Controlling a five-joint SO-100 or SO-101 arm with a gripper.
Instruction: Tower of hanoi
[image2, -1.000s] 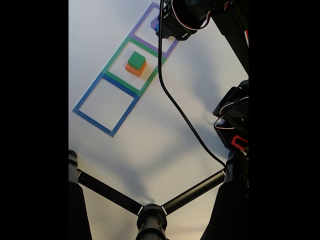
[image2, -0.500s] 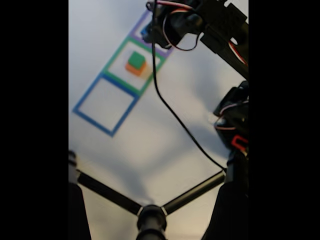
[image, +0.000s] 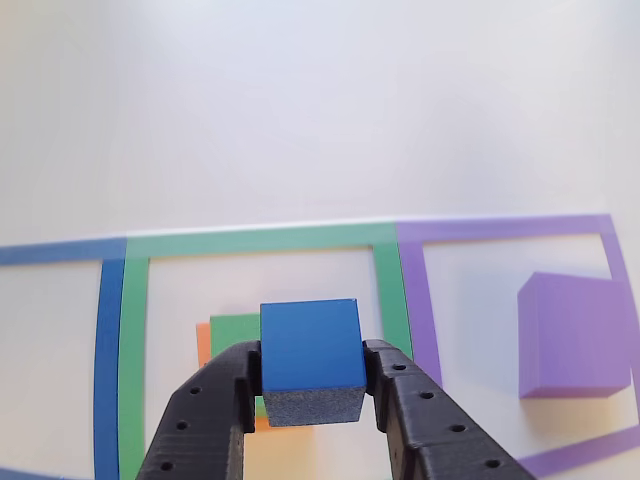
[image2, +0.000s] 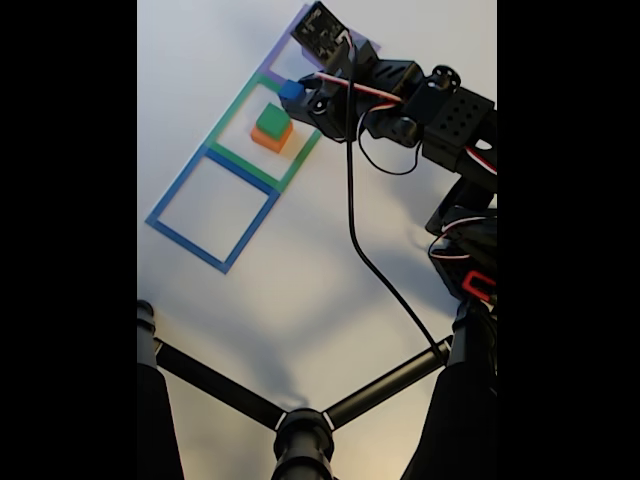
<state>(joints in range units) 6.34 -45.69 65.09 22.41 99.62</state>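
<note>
My gripper (image: 310, 385) is shut on the small blue cube (image: 310, 358) and holds it in the air over the green taped square (image: 260, 240). Below and behind the cube, the green block (image: 233, 330) sits on the orange block (image: 203, 343), mostly hidden by the cube and fingers. In the purple taped square to the right lies the purple block (image: 572, 335). In the fixed view the blue cube (image2: 291, 91) hangs in the gripper (image2: 297, 93) just above and right of the green block (image2: 272, 120) stacked on the orange block (image2: 268, 138).
A blue taped square (image2: 212, 209) lies left of the green one with nothing inside. A black cable (image2: 375, 270) trails from the arm across the white table. Black tripod legs (image2: 300, 420) cross the bottom of the fixed view.
The arm has swung from the purple square to over the green square, carrying the blue cube with it. The green-on-orange stack has not moved.
</note>
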